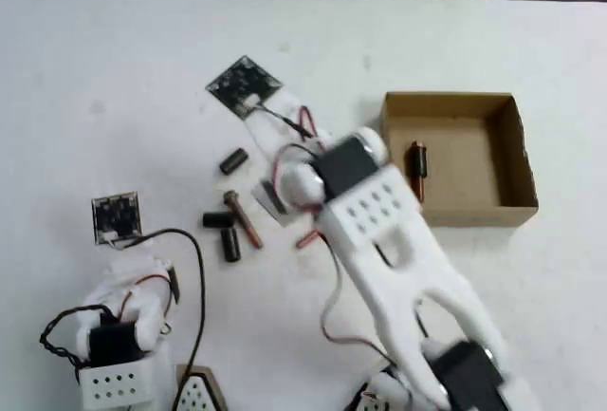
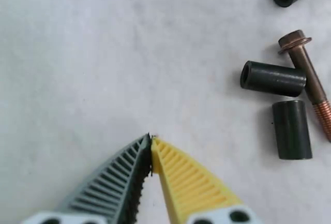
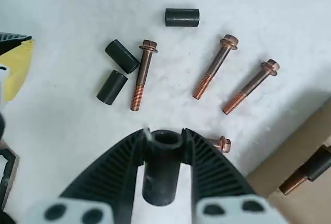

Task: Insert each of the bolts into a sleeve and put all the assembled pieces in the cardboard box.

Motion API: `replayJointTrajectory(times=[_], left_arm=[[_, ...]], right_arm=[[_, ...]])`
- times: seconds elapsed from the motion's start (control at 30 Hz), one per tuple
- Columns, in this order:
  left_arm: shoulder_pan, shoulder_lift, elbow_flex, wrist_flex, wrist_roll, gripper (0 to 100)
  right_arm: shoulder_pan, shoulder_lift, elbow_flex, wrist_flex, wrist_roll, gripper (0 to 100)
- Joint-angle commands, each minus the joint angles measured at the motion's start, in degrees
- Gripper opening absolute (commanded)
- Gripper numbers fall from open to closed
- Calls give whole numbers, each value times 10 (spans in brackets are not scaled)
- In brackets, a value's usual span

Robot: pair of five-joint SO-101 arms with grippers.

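White table (image 1: 114,69) carries loose bolts (image 3: 215,66) and sleeves (image 3: 182,17). I note my right gripper (image 3: 164,133) clamped on a black sleeve (image 3: 161,177), its finger half hiding one bolt (image 3: 221,144). I find my left gripper (image 2: 151,141) closed, empty. One assembled piece (image 1: 417,172) lies in the cardboard box (image 1: 503,159).

Counted: four loose bolts (image 3: 142,74) (image 3: 214,66) (image 3: 251,87) (image 3: 223,144); three sleeves (image 3: 182,17) (image 3: 122,56) (image 3: 111,86) lying loose, a fourth sleeve (image 3: 164,162) gripped; one assembled piece (image 3: 310,168); one box (image 1: 450,104).
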Motion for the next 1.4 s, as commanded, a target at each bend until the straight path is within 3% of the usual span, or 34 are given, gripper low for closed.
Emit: replayJointTrajectory(times=[0.0,0.13,0.37,0.87,0.97,1.37], left_arm=[[-6,-5,-2,4,-52,23],[-5,-5,-2,1,-95,23],[-5,-5,-2,1,-99,23],[-4,-5,-2,1,-101,22],[-3,-5,-2,1,-134,22],[-2,-5,-2,-8,-157,22]], right_arm=[[44,-112,0,22,4,26],[98,-173,74,-4,2,26],[171,-291,251,-128,3,26],[196,-520,525,-322,1,26],[206,-551,569,-368,1,26],[202,-687,663,-379,1,26]])
